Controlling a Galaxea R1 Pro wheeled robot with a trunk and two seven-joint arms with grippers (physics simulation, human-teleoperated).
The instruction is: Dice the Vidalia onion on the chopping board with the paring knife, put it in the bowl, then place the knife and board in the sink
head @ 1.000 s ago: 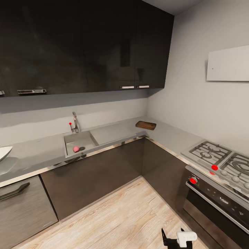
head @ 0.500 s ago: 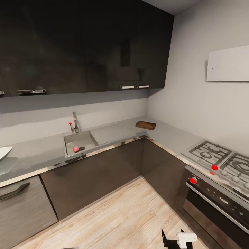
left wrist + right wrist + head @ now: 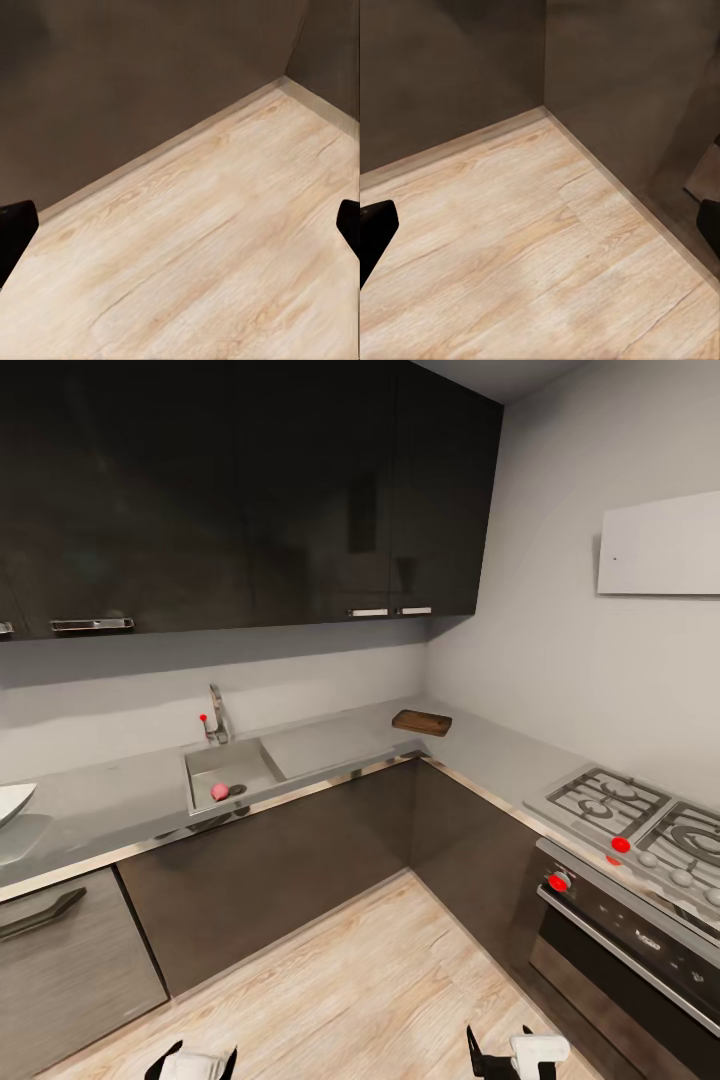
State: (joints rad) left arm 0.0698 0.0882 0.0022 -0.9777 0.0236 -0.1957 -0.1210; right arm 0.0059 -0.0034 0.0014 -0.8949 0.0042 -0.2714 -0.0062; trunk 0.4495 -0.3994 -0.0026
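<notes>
Left claw [image 3: 192, 1060]: low at the bottom edge of the head view, fingers spread wide, holding nothing. In the left wrist view its two dark fingertips [image 3: 15, 232] sit at opposite edges of the picture, with bare wood floor [image 3: 202, 255] between them.

Right claw [image 3: 500, 1055]: also at the bottom edge of the head view, fingers apart, nothing held. The right wrist view shows one dark fingertip [image 3: 375, 229] at each side, over the floor where two dark cabinet fronts [image 3: 457, 67] meet in a corner.

Onion [image 3: 219, 791]: small pink bulb, lying in the grey sink [image 3: 232, 763] just beside the round drain. Faucet [image 3: 216, 713] with a small red knob stands behind the basin.

Chopping board [image 3: 421, 722]: brown, lying flat on the grey surface [image 3: 110, 800] near the inner corner, well apart from the sink.

Bowl [image 3: 12, 801]: white, cut off by the picture's left edge, resting on the surface.

Knife: cannot make it out.

Onion, board and bowl all lie well apart from both claws, up on the surface beyond the dark cabinet fronts. A stove [image 3: 630, 820] with red knobs stands to the right.
</notes>
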